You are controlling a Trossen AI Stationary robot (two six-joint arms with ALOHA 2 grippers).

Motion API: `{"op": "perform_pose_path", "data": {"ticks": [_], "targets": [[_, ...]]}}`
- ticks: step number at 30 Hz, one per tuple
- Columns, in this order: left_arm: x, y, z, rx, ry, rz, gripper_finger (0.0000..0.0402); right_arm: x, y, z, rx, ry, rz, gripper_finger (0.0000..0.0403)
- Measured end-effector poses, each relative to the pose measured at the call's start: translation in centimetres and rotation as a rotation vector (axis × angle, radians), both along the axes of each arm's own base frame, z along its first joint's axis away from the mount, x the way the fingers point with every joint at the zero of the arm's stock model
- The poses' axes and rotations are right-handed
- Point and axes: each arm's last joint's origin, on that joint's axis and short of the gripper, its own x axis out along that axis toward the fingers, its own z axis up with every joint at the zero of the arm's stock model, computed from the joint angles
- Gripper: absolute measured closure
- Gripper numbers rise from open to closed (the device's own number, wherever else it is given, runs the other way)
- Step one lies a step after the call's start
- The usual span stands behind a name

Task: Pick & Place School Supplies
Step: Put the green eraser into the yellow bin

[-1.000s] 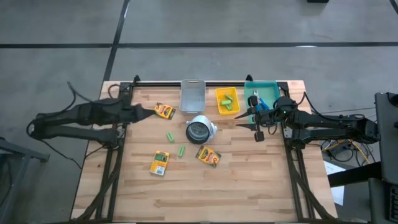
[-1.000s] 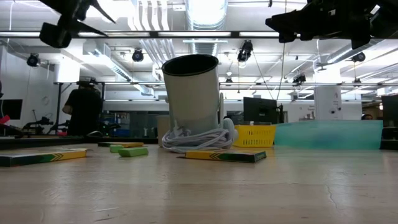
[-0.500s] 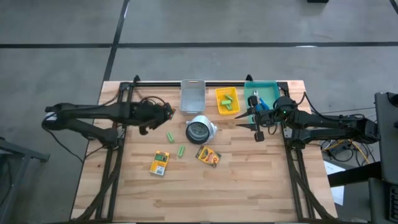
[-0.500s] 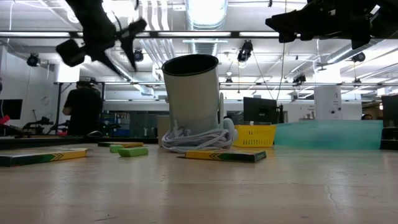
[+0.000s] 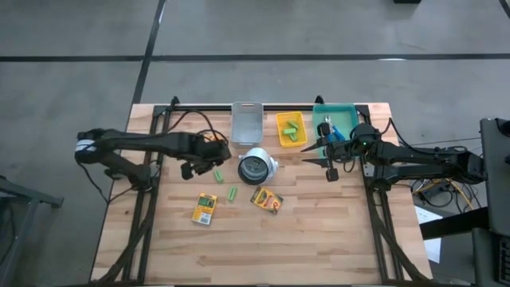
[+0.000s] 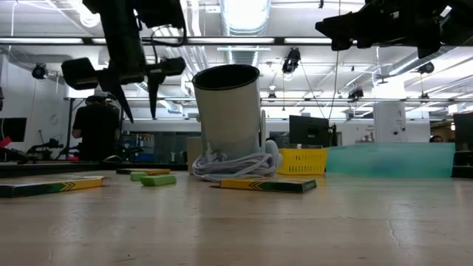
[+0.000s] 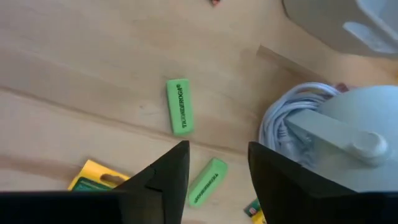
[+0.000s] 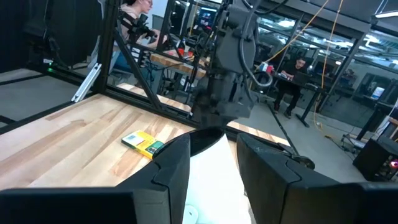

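Note:
My left gripper [image 5: 209, 162] is open and empty. It hangs fingers-down above the table [image 6: 140, 114], just left of a light-green piece [image 5: 217, 174]. Its wrist view shows that piece [image 7: 179, 106] ahead of the fingers and a second one [image 7: 208, 180] between them. The second piece [image 5: 232, 193] lies flat, as do two crayon boxes [image 5: 204, 209] [image 5: 267, 199]. I see only the edge of a third box in the high view. Blue-handled scissors [image 5: 331, 127] lie in the teal bin [image 5: 347, 110]. My right gripper [image 5: 319, 153] is open and empty, raised right of the white cylinder [image 5: 256, 166].
The white cylinder [image 6: 228, 111] stands upright mid-table with a cord coiled round its base. At the far edge stand a metal tray [image 5: 246, 121], a yellow bin [image 5: 291, 142] with green pieces in it, and the teal bin. People stand in the room behind.
My left gripper has gone toward the table's right edge and a little toward the near edge, from over the far-left crayon box to above the green pieces. It has come down and tipped until its fingers point down.

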Motion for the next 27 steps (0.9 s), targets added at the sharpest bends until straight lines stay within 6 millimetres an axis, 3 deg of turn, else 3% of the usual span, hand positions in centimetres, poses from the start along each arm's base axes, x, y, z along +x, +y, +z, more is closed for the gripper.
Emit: {"op": "perform_pose_path", "data": {"ticks": [19,27], "targets": [[2.0,0.5,-3.7,-0.069,0.134,0.009,0.0142,0.0,0.0,0.0,0.000,0.000,0.000,0.0282],[3.0,0.7,-5.8,-0.081,0.194,0.032,0.0144,0.0,0.0,0.0,0.000,0.000,0.000,0.0278]]}}
